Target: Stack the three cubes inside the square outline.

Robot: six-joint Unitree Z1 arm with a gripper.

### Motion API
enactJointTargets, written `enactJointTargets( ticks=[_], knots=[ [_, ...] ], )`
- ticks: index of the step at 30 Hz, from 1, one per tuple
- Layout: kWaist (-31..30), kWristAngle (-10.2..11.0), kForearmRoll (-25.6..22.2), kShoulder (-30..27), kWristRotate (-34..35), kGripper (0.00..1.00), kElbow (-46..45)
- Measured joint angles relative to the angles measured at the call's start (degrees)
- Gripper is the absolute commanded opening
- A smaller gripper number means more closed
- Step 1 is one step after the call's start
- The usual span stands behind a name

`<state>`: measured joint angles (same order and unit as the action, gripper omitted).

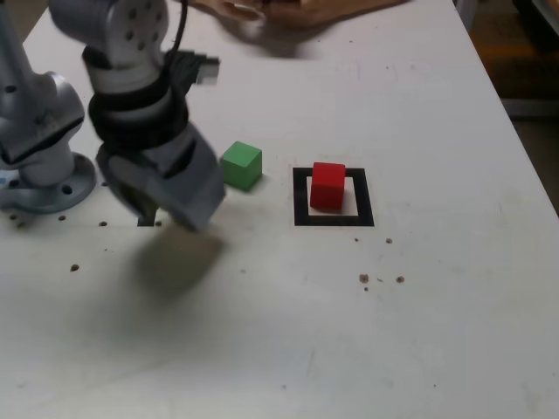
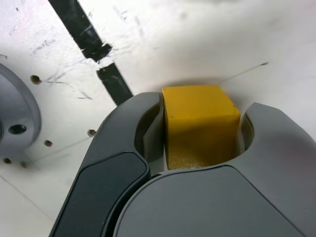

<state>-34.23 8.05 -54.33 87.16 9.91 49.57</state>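
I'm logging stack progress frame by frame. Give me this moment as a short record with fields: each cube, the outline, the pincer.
red cube: inside the square outline, resting on its white centre
green cube: on the table, outside the outline, to the exterior view's left of it
yellow cube: between the jaws of the pincer, seen in the wrist view only
pincer: shut on the yellow cube
stack: not yet begun; only red in place

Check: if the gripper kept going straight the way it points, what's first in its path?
Probably the bare white table. The gripper, shut on the yellow cube, points down at it; depth is unclear.
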Motion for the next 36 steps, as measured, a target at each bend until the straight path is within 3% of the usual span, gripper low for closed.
enactJointTargets(
  ticks=[5,12,20,36],
  knots=[
    [0.12,2.88,-10.24,0.65,1.94,0.05,9.42],
    [3.61,3.37,-23.66,4.05,2.46,0.05,22.39],
    [7.70,2.22,-14.22,10.45,2.45,0.05,36.06],
    [14.95,-0.92,-6.34,15.58,1.34,0.11,34.03]
  ],
)
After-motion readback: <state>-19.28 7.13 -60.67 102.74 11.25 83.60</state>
